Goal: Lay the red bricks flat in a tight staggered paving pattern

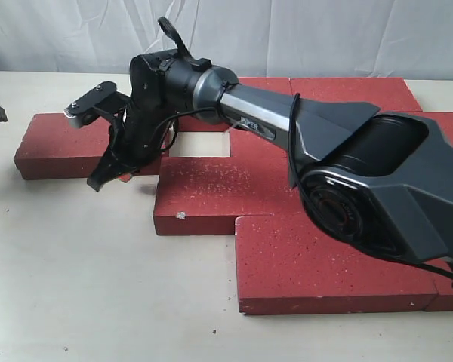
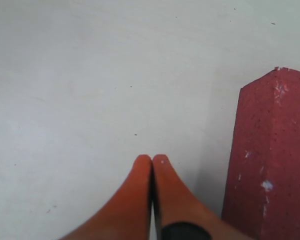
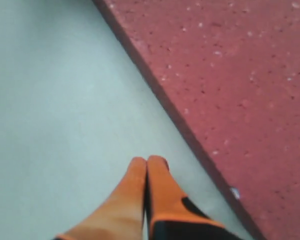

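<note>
On the worktop (image 1: 75,264): red bricks (image 1: 211,192) lie flat, mostly abutting, with one square gap among them.
Right tool (image 3: 147,161): closed tight, empty, beside a brick edge.
Left tool (image 2: 152,159): pinched closed, empty.
Handling: likely heavy, stiff, rough; push at the edges rather than lift.

My fingers (image 2: 130,200): orange, tapered, black patch near base.
My arm (image 1: 377,151): dark grey shell, silver tube with small dark lettering, black wrist.

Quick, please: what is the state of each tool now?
Left tool: closed, holding nothing.
Right tool: closed, holding nothing.
</note>
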Robot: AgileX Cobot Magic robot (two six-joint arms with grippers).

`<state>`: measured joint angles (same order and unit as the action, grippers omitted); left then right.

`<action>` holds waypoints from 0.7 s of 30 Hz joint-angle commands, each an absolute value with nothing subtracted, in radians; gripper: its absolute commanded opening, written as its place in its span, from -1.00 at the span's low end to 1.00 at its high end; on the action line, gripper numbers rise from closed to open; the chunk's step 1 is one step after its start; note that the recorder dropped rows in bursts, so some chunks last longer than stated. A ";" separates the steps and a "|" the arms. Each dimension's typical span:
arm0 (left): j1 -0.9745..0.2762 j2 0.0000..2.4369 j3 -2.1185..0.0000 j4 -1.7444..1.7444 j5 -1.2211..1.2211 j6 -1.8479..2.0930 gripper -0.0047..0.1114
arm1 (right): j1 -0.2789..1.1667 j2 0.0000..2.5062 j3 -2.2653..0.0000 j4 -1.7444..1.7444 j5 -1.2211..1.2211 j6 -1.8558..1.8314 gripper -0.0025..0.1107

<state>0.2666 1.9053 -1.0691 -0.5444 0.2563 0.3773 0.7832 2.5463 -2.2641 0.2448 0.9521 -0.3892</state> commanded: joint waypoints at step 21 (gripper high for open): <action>0.268 1.897 -1.065 -0.553 0.242 0.380 -0.92 | 0.780 2.462 -2.170 0.210 1.111 -0.388 -0.97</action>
<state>0.2666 1.9053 -1.0691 -0.5451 0.2479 0.3773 0.7832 2.4703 -2.1741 0.2445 1.1164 -0.3975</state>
